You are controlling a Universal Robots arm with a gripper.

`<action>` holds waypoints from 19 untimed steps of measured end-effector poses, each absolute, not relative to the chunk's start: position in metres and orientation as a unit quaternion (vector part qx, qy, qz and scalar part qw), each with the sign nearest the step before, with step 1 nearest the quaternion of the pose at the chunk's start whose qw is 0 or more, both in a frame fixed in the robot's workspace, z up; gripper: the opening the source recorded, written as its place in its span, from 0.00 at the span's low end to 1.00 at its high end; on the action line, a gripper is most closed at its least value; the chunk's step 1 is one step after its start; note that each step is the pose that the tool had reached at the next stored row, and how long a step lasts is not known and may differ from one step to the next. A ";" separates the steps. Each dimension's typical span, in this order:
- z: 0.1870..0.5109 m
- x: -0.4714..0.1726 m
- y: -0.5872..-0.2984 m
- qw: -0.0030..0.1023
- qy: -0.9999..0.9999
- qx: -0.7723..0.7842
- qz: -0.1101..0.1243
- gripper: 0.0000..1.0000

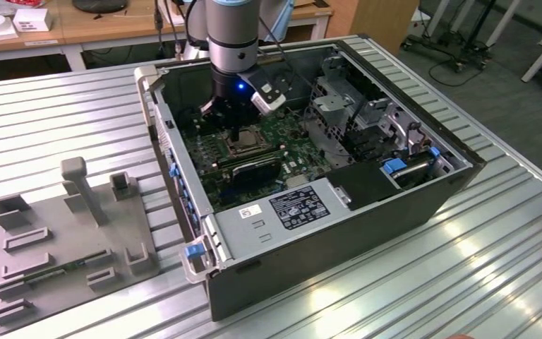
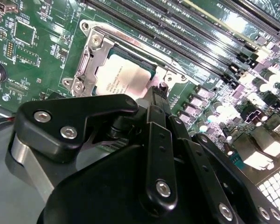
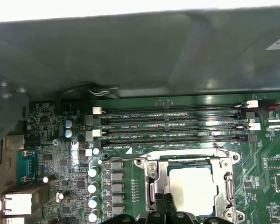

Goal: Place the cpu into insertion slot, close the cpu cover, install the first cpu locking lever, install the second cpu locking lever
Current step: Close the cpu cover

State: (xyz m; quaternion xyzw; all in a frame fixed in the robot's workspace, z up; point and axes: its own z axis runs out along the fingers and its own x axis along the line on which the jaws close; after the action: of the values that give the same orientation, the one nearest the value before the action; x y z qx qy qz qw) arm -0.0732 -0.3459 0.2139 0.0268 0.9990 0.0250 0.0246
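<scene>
The cpu (image 3: 193, 189), square with a pale silvery top, lies flat in the slot (image 3: 186, 162), whose black frame shows along one edge. The cover (image 3: 152, 173), a silvery metal frame, lies flat around it, the chip showing through its cut-out. A thin lever (image 3: 126, 159) runs alongside the cover.

An open computer case (image 1: 365, 233) lies on a slatted metal table (image 1: 497, 282). At the exterior view's left of the case sits a grey fixture plate (image 1: 68, 244); beyond the case, a wooden desk (image 1: 111, 28); inside it, black memory slots (image 3: 172, 126).
</scene>
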 end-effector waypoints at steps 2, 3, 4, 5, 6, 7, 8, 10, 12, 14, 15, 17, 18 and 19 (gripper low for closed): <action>0.214 -0.074 -0.346 0.025 0.999 0.027 0.025 0.11; 0.214 -0.074 -0.346 0.025 0.999 0.027 0.025 0.11; 0.214 -0.075 -0.346 0.025 0.999 0.027 0.025 0.11; 0.214 -0.075 -0.346 0.025 0.999 0.027 0.025 0.11; 0.214 -0.075 -0.346 0.025 0.999 0.027 0.025 0.11; 0.214 -0.075 -0.346 0.025 0.999 0.027 0.025 0.11; 0.214 -0.075 -0.346 0.025 0.999 0.027 0.025 0.11; 0.213 -0.075 -0.345 0.025 0.999 0.027 0.025 0.11; 0.213 -0.075 -0.344 0.025 0.999 0.027 0.025 0.11; 0.213 -0.075 -0.344 0.025 0.999 0.027 0.025 0.11; 0.213 -0.075 -0.344 0.025 0.999 0.027 0.025 0.11; 0.212 -0.075 -0.344 0.025 0.999 0.027 0.025 0.11; 0.211 -0.075 -0.344 0.025 0.999 0.027 0.025 0.11; 0.210 -0.075 -0.344 0.025 0.999 0.027 0.025 0.11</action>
State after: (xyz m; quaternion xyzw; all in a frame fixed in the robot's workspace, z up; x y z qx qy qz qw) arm -0.0751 -0.3435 0.2098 0.0268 0.9990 0.0251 0.0250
